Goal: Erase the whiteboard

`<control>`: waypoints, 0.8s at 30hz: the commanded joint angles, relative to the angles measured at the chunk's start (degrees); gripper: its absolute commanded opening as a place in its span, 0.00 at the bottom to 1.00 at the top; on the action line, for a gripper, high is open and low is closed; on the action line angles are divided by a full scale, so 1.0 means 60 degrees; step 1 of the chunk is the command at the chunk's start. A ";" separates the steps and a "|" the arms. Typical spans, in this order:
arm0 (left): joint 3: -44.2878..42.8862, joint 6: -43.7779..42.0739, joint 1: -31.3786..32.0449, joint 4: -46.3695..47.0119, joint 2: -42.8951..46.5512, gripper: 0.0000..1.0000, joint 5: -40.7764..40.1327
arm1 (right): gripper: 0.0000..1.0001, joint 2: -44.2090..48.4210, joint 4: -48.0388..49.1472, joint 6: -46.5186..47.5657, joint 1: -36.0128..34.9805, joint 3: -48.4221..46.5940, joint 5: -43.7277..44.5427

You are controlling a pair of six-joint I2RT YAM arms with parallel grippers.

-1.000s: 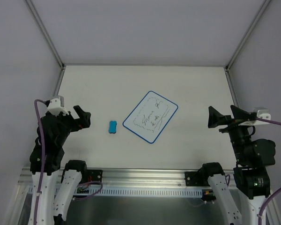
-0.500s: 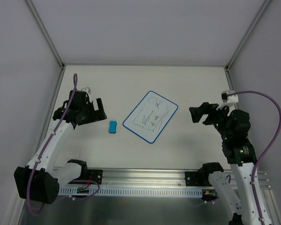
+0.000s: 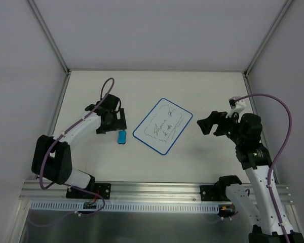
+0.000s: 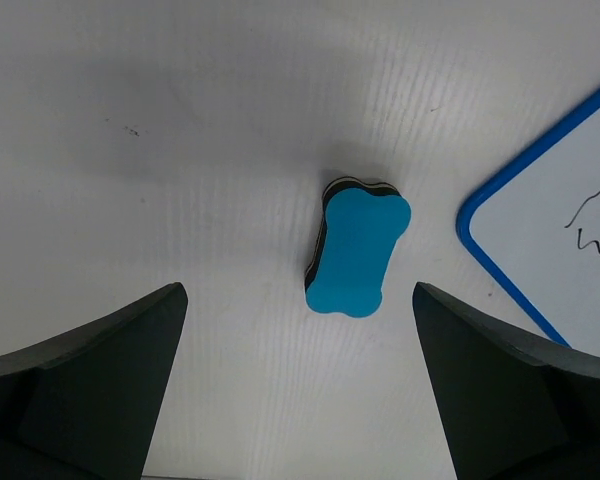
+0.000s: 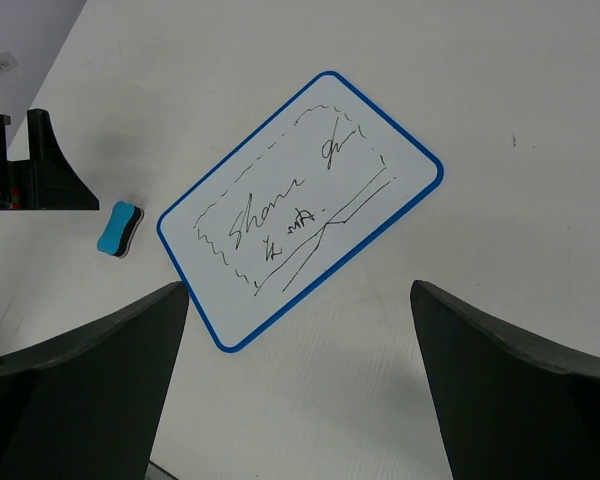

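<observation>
The whiteboard (image 3: 162,125), scribbled on, lies flat between the grippers, just right of the left gripper (image 3: 115,121) and ahead of the right gripper (image 3: 206,125). Both gape wide, holding nothing. The blue eraser (image 4: 357,252) sits under the left jaws. Since the earlier frame both arms have reached inward, while the board hasn't moved
</observation>
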State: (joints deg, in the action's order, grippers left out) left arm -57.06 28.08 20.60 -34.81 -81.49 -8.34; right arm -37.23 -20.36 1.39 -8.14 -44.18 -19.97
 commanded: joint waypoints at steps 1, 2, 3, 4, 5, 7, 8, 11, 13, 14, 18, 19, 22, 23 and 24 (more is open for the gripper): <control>-0.0436 0.0345 0.0287 0.0117 -0.0551 0.99 -0.0719 | 0.99 -0.0210 0.0288 -0.0202 -0.0049 0.0127 -0.0364; -0.0509 0.0360 0.0374 0.0147 -0.0698 0.98 -0.0749 | 0.99 -0.0283 0.0288 -0.0188 -0.0035 0.0157 -0.0378; -0.0568 0.0432 0.0564 0.0161 -0.0874 0.97 -0.0763 | 0.99 -0.0298 0.0273 -0.0187 -0.0049 0.0229 -0.0407; -0.0685 0.0477 0.0682 0.0191 -0.1151 0.95 -0.0778 | 0.99 -0.0327 0.0288 -0.0187 -0.0035 0.0274 -0.0393; -0.0744 0.0506 0.0799 0.0176 -0.1285 0.95 -0.0807 | 0.99 -0.0328 0.0288 -0.0187 -0.0049 0.0303 -0.0378; -0.0832 0.0652 0.1136 0.0249 -0.1635 0.92 -0.0954 | 0.99 -0.0371 0.0288 -0.0173 -0.0049 0.0347 -0.0320; -0.0905 0.0696 0.1209 0.0278 -0.1724 0.89 -0.0983 | 0.99 -0.0386 0.0273 -0.0158 -0.0049 0.0362 -0.0334; -0.1008 0.0682 0.1444 0.0337 -0.2062 0.84 -0.1056 | 0.99 -0.0357 0.0288 -0.0129 -0.0049 0.0377 -0.0364; -0.0994 0.0682 0.1503 0.0352 -0.2223 0.81 -0.1115 | 0.99 -0.0313 0.0273 -0.0100 -0.0035 0.0406 -0.0335; -0.0950 0.0668 0.1503 0.0366 -0.2252 0.79 -0.1115 | 0.99 -0.0284 0.0273 -0.0114 -0.0049 0.0420 -0.0320; -0.0730 0.0609 0.1518 0.0396 -0.2238 0.74 -0.1305 | 0.99 -0.0254 0.0288 -0.0085 -0.0049 0.0479 -0.0276; -0.0686 0.0594 0.1518 0.0396 -0.2238 0.74 -0.1335 | 0.99 -0.0254 0.0273 -0.0085 -0.0049 0.0479 -0.0276; -0.0613 0.0477 0.1518 0.0425 -0.2282 0.72 -0.1306 | 0.99 -0.0313 0.0288 -0.0085 -0.0049 0.0479 -0.0232; -0.0598 0.0419 0.1503 0.0440 -0.2296 0.71 -0.1248 | 0.99 -0.0328 0.0288 -0.0114 -0.0049 0.0479 -0.0203; -0.0598 0.0375 0.1518 0.0454 -0.2340 0.69 -0.1218 | 0.99 -0.0328 0.0273 -0.0129 -0.0049 0.0494 -0.0188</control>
State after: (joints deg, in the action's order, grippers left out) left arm -61.12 30.76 29.58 -32.36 -95.24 -14.24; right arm -39.38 -20.34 0.93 -8.14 -41.39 -20.88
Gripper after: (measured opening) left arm 0.706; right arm 0.991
